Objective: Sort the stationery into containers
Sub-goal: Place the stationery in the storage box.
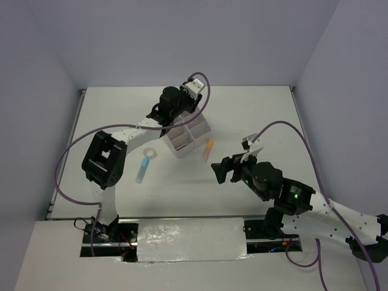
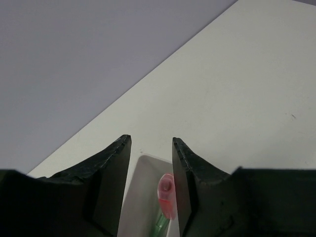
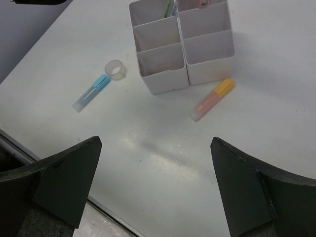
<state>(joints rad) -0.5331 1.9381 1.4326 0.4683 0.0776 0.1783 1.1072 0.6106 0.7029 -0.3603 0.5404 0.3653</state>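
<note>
now, with left gripper (image 2: pixel 151 140) spread above the pink highlighter (image 2: pixel 167 193) in the organiser (image 2: pixel 139 197), lift straight, clear of walls.

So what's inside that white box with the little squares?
A pink highlighter and a green pen stick up in the organiser's far compartments. The near ones show only bare walls, except for something pinkish-brown in the left one. The walls hide every compartment's floor, so smaller things may lie unseen.

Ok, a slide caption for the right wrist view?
Open right tool faces organiser; blue highlighter, tape roll left of it, orange highlighter right.
</note>
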